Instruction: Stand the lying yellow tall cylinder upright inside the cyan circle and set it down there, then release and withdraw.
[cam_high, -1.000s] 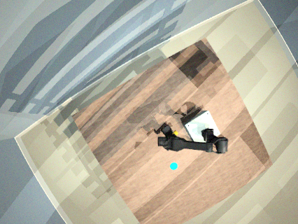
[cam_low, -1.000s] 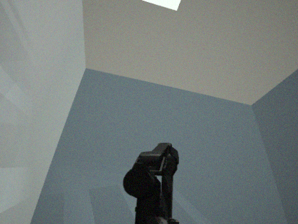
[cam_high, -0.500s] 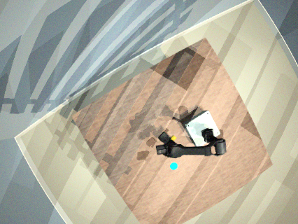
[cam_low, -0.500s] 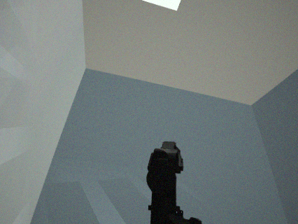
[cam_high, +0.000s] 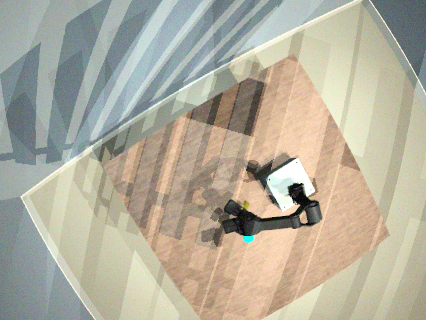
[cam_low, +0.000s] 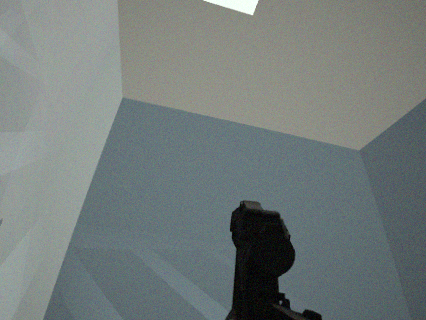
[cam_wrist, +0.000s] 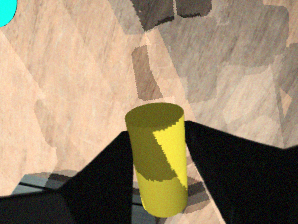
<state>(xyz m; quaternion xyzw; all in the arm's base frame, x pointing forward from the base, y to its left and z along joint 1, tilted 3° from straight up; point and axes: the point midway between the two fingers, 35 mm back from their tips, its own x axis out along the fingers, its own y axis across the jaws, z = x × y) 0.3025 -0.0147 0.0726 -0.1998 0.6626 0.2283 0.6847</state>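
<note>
Wrist view: cyan circle (cam_high: 248, 239) (cam_wrist: 6, 11) at far left, nothing placed on it yet; yellow cylinder (cam_high: 245, 205) (cam_wrist: 159, 162) already gripped, tool (cam_high: 240, 207) (cam_wrist: 156, 133) clamped round it. Carrying over, standing upright and release are seemingly left.

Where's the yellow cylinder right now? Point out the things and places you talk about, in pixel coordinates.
The yellow cylinder (cam_high: 246, 205) (cam_wrist: 159, 162) is between the fingers of the end effector (cam_wrist: 156, 133), low in the wrist view; the cyan circle (cam_high: 248, 239) (cam_wrist: 6, 11) is at top left.
</note>
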